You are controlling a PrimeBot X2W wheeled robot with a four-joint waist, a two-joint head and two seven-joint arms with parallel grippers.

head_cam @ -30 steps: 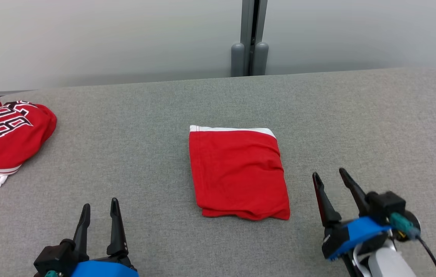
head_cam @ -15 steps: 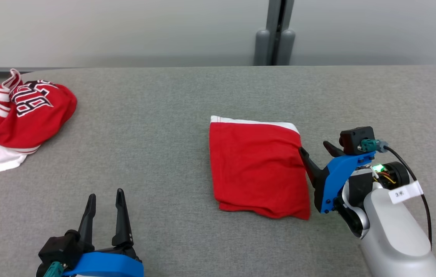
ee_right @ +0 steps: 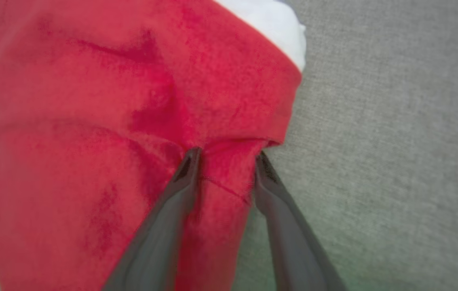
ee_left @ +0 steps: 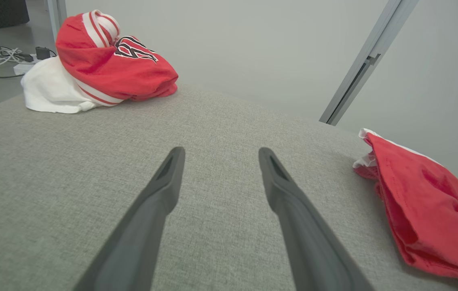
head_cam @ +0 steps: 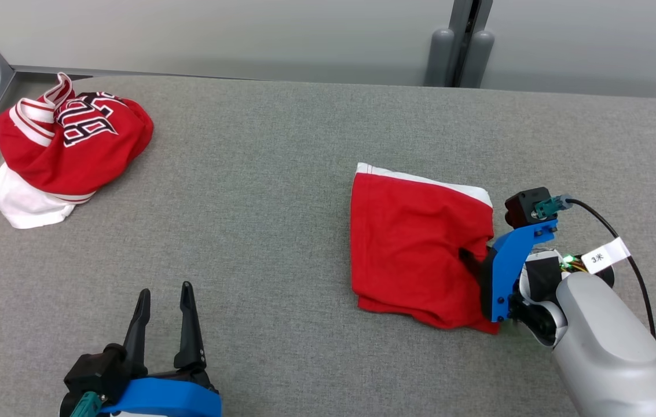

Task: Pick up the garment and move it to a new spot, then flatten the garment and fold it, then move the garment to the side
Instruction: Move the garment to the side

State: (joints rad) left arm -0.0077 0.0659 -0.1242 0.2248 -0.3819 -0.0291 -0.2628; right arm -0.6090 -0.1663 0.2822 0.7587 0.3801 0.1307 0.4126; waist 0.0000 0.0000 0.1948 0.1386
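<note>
**Right gripper** (ee_right: 226, 155): the two fingers straddle a raised ridge of cloth at the right edge of the garment (head_cam: 414, 249). Both fingertips touch the fabric, which puckers between them. A gap shows between the fingers, and whether the cloth is clamped cannot be told. The fingers point left, low over the table (head_cam: 258, 191). The pale forearm (head_cam: 605, 341) is behind them at the near right.

**Garment:** red, folded to a rough rectangle, with a white band along its far edge. It lies on the table, right of centre. Its right edge is drawn inward into a notch where the fingers meet it.

**Left gripper** (head_cam: 165, 288): the fingers are spread wide with nothing between them, and they point toward the far side. It sits at the near left over bare table, well apart from the garment.

**Table:** grey woven covering. At its far left corner lies a crumpled red jersey (head_cam: 73, 139) with white stripes and lettering, resting on a white cloth (head_cam: 26, 208). Beyond the far edge stand a pale wall (head_cam: 246, 29) and a grey post (head_cam: 461, 52).
</note>
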